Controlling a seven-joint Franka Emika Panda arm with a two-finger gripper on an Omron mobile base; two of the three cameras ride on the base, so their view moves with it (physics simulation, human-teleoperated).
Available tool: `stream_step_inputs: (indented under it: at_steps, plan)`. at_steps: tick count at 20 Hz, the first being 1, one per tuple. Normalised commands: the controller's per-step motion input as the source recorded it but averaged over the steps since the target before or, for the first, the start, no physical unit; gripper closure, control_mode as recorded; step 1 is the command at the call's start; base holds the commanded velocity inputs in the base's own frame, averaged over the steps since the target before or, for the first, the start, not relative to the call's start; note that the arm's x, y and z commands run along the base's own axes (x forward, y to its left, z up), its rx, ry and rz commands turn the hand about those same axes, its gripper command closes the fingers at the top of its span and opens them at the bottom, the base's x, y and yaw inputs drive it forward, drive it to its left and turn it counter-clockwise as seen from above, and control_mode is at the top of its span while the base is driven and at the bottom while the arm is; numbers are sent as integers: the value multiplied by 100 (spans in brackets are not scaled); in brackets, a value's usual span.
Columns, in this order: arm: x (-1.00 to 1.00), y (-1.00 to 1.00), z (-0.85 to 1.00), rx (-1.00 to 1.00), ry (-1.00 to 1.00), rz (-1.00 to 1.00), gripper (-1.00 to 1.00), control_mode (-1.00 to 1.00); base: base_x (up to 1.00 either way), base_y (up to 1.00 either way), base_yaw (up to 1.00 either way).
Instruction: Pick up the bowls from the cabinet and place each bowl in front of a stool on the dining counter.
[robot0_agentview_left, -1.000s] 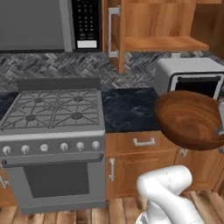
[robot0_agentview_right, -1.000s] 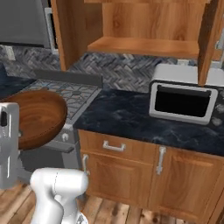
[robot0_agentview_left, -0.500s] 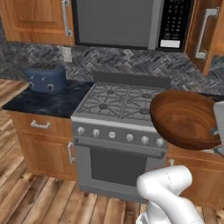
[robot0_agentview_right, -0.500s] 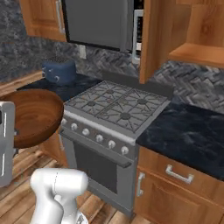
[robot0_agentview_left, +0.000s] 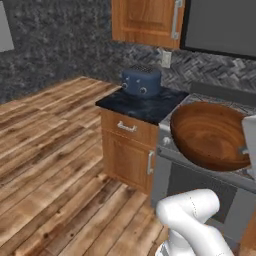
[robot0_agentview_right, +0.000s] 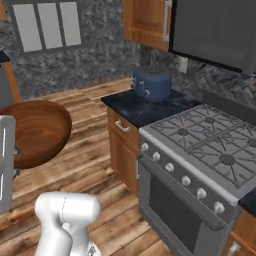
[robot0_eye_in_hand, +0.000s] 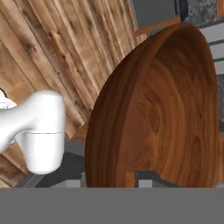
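A wooden plank floor (robot0_agentview_left: 55, 165) spreads to the left under a grey speckled wall (robot0_agentview_left: 60, 40). The steel gas stove (robot0_agentview_right: 200, 170) stands beside a low wooden cabinet (robot0_agentview_left: 127, 155) whose black marble table (robot0_agentview_left: 145, 102) carries a blue toaster (robot0_agentview_left: 141, 81). Above hang a wooden wall cupboard (robot0_agentview_left: 147, 20) with a silver handle and a dark microwave (robot0_agentview_right: 215, 30). The brown wooden bowl (robot0_agentview_left: 210, 135) (grain plainly visible) hangs tilted in the air above the floor, in front of the stove in the left base view, with the hand (robot0_eye_in_hand: 146, 178) clamped on its rim.
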Motion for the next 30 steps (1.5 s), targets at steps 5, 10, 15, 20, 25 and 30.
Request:
stream_step_inputs:
  at_steps: [5,10,15,20,25,30]
  plan:
    - [0,0,0,0,0,0,100,100,0,40,75]
    - [0,0,0,0,0,0,100,100,1,22,79]
    - [0,0,0,0,0,0,100,100,0,25,77]
    - [0,0,0,0,0,0,100,100,0,39,75]
    - [0,0,0,0,0,0,100,100,1,46,75]
    - [0,0,0,0,0,0,100,100,9,51,76]
